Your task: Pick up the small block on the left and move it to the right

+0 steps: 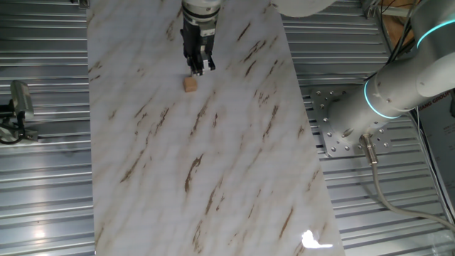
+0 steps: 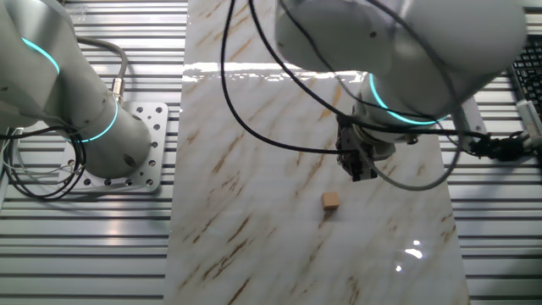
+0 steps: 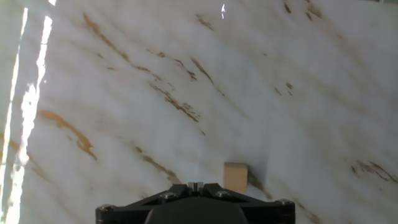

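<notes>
Gripper (image 1: 198, 69) hovers above the tiny light-brown wooden cube (image 1: 190, 84) near the frame's top; finger spacing I cannot tell.

Marble-patterned tabletop (image 1: 213, 156) amid ribbed metal flooring (image 1: 43, 192)

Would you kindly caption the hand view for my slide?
Hand view: small light-brown wooden cube resting on the brown-veined white marble tabletop, just ahead of the black gripper housing.

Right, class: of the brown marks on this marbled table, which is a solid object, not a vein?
The small block near the gripper: a light-brown cube with flat faces; the others are thin streaks in the table.
</notes>
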`<state>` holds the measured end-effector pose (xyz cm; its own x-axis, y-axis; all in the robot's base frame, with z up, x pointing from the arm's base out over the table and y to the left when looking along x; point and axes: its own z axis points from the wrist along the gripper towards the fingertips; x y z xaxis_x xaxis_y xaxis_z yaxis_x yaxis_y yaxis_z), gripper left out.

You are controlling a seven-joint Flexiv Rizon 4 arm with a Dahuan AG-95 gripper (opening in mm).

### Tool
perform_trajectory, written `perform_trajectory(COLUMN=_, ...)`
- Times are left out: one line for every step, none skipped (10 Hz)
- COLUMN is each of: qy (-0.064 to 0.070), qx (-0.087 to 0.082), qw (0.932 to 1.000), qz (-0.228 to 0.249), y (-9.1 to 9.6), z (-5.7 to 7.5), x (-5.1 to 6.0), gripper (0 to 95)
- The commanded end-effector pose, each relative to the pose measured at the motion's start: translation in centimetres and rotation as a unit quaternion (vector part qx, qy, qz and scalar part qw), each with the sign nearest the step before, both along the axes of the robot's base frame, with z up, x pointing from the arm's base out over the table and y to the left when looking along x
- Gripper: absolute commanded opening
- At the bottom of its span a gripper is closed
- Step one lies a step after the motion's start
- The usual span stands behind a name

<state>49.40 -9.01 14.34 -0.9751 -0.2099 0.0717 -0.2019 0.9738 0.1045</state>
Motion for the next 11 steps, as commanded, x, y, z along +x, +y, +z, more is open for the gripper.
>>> perform_trajectory(qy=-0.002, qx=-0.009, qw=0.9999, qz=0.007, y=0.05, z=0.03, x=-0.16, gripper=0.0)
perform_trajectory(qy=-0.002, qx=-0.013, qw=0.9999, qz=0.003, y=0.05, z=0.03, x=-0.16, gripper=0.0)
perform_trajectory(qy=-0.001, qx=-0.032, qw=0.9995, qz=0.001, y=0.05, z=0.03, x=-0.16, gripper=0.0)
perform_trajectory(qy=-0.001, qx=-0.049, qw=0.9988, qz=-0.003, y=0.05, z=0.03, x=-0.16, gripper=0.0)
perform_trajectory(qy=0.001, qx=-0.050, qw=0.9987, qz=-0.012, y=0.05, z=0.03, x=-0.16, gripper=0.0)
perform_trajectory(qy=0.002, qx=-0.058, qw=0.9981, qz=-0.022, y=0.05, z=0.03, x=-0.16, gripper=0.0)
perform_trajectory(qy=0.002, qx=-0.059, qw=0.9980, qz=-0.023, y=0.05, z=0.03, x=-0.16, gripper=0.0)
perform_trajectory(qy=0.002, qx=-0.060, qw=0.9979, qz=-0.024, y=0.05, z=0.03, x=-0.16, gripper=0.0)
perform_trajectory(qy=0.001, qx=-0.060, qw=0.9979, qz=-0.023, y=0.05, z=0.03, x=-0.16, gripper=0.0)
perform_trajectory(qy=0.001, qx=-0.058, qw=0.9980, qz=-0.023, y=0.05, z=0.03, x=-0.16, gripper=0.0)
perform_trajectory(qy=0.000, qx=-0.058, qw=0.9981, qz=-0.021, y=0.05, z=0.03, x=-0.16, gripper=0.0)
